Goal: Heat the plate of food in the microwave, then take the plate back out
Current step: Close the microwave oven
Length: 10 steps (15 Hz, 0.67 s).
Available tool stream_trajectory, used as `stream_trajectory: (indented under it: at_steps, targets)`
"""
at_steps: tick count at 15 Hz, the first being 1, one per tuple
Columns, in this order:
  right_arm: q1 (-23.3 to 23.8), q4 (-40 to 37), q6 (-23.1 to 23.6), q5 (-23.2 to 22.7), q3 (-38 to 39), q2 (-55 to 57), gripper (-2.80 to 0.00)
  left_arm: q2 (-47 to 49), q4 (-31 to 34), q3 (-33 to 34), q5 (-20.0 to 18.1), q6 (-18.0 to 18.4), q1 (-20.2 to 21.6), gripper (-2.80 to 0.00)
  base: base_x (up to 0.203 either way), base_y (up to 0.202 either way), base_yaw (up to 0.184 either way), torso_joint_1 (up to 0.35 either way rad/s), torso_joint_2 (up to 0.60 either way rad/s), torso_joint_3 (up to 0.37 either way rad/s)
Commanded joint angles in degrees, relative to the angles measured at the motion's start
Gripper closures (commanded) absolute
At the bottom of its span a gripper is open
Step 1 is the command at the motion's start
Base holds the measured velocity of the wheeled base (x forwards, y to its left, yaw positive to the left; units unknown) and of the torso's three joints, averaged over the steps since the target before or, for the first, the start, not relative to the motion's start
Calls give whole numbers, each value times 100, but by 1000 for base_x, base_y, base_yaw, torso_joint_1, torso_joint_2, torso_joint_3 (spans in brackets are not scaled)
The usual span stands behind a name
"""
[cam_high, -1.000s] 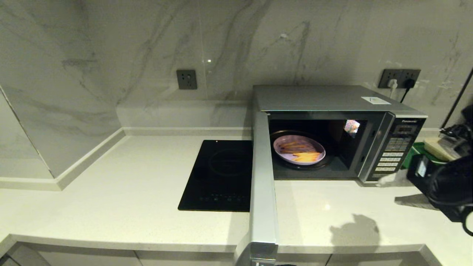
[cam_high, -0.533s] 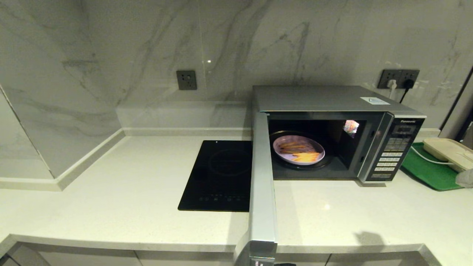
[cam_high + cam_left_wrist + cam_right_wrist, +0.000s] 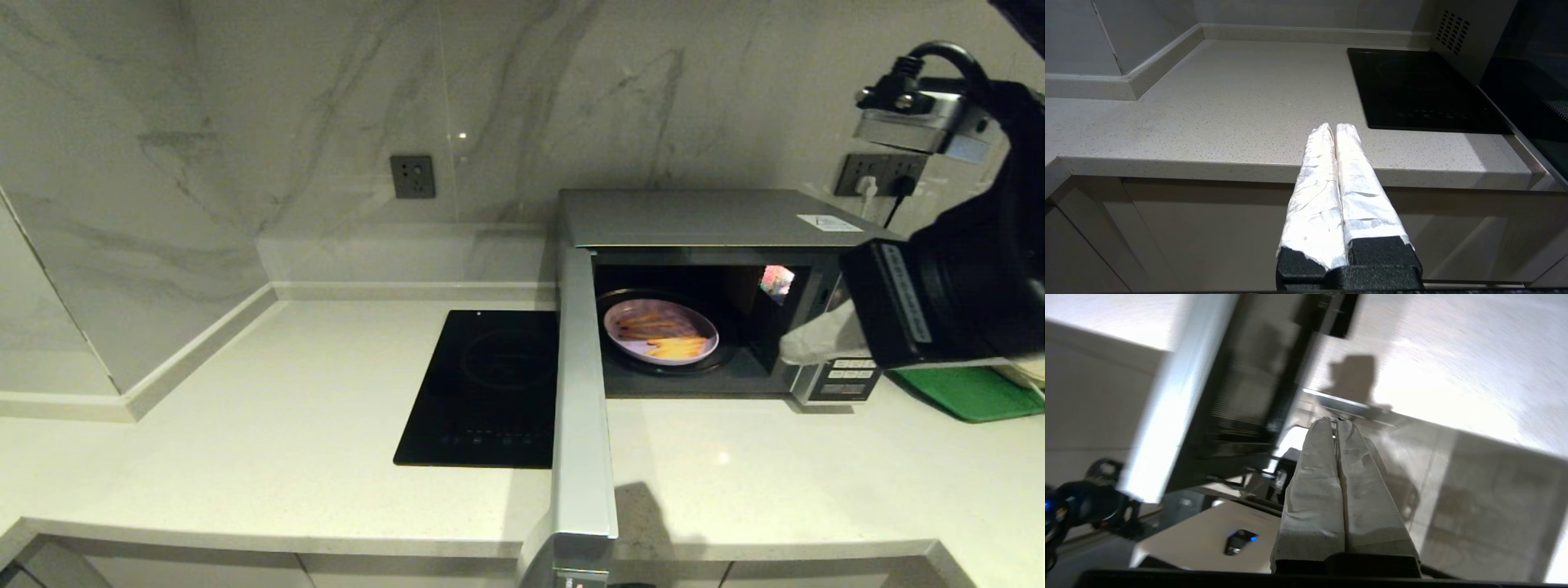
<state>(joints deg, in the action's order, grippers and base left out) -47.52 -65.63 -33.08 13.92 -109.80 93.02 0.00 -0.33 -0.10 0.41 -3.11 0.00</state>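
The silver microwave [image 3: 718,216] stands on the counter with its door [image 3: 581,408] swung wide open toward me. Inside on the turntable lies the lavender plate of food [image 3: 661,331], bearing orange-yellow sticks. My right gripper [image 3: 790,351], wrapped in white, is shut and empty. It hovers in front of the keypad panel [image 3: 849,377], at the right edge of the oven's opening, apart from the plate. In the right wrist view the shut fingers [image 3: 1323,457] point past the door's edge. My left gripper [image 3: 1335,127] is shut and empty, parked low before the counter's front edge.
A flat black hob [image 3: 490,384] lies left of the open door. A green tray [image 3: 963,392] sits right of the microwave, mostly behind my right arm [image 3: 963,278]. The door juts out past the counter's front edge. Plugs hang in the wall socket [image 3: 882,173].
My right arm was low at the right, left the head view, and now stands raised with its fingertips before the keypad. The door and the plate have not moved.
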Motion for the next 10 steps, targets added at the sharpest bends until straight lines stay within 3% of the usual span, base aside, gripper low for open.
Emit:
stream_trajectory:
  at_steps: [1,10]
  targets:
    - [-595,191,-12,9,-351,580,0,0,-2,1,2,-5,0,0,0,0,0,0,0,0]
    - [-862,718,205,-748,-367,1175,0,0,-2,1,2,3,0,0,0,0,0,0,0,0]
